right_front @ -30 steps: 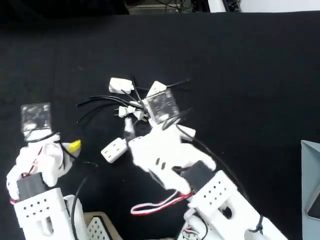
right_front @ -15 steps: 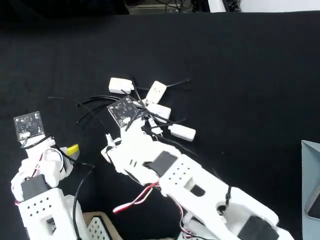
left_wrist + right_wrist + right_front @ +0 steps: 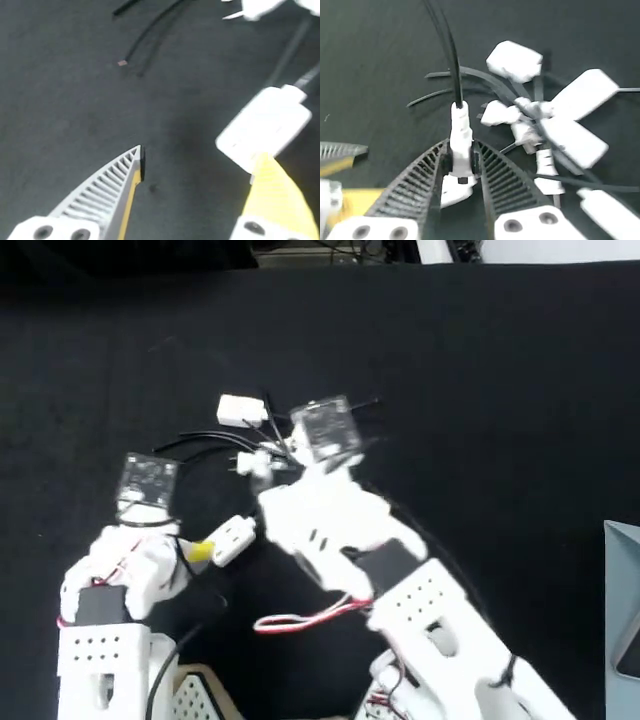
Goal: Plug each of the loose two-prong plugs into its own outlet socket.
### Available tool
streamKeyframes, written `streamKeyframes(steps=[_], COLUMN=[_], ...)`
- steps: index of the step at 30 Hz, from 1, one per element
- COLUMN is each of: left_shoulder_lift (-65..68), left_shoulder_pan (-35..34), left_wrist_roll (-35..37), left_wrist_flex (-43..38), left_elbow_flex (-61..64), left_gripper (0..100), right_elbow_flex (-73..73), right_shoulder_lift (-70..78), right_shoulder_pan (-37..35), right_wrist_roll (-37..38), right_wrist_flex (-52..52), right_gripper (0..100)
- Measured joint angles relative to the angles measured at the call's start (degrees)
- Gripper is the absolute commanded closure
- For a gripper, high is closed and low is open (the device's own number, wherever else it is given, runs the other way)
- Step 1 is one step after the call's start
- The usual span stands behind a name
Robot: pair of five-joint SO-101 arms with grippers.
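Right wrist view shows the right gripper (image 3: 461,152) clamped on a white plug (image 3: 460,125), its black cord trailing over the black table (image 3: 370,60). The left gripper (image 3: 200,160) stands spread apart, its yellow finger (image 3: 272,190) just beside a white outlet socket (image 3: 265,130).
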Motion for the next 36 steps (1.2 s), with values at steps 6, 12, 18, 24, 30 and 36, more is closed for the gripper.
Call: streamKeyframes(steps=[6,12,18,24,30,36], left_shoulder_lift=[7.6,26.1,45.6,57.8,60.8,61.2], left_shoulder_pan=[7.7,10.2,12.4,17.1,20.0,19.8], left_wrist_roll=[-1.8,-4.7,-7.4,-8.0,-8.0,-8.1], left_wrist_flex=[0.0,-3.9,-9.0,-16.4,-20.5,-23.3], left_elbow_flex=[-2.6,-11.9,-19.6,-21.6,-24.3,-27.9], left_gripper=[66,66,74,86,93,74], right_elbow_flex=[3.2,5.2,5.6,5.6,5.6,6.4], right_shoulder_lift=[-5.9,-8.4,-10.7,-13.4,-16.2,-16.5], right_shoulder_pan=[4.0,4.8,7.0,8.6,8.7,8.7], right_wrist_roll=[0.0,0.0,0.0,0.0,0.0,0.0], right_wrist_flex=[0.0,0.0,0.0,2.5,4.0,4.1], right_gripper=[98.7,98.7,98.7,98.7,98.7,98.7])
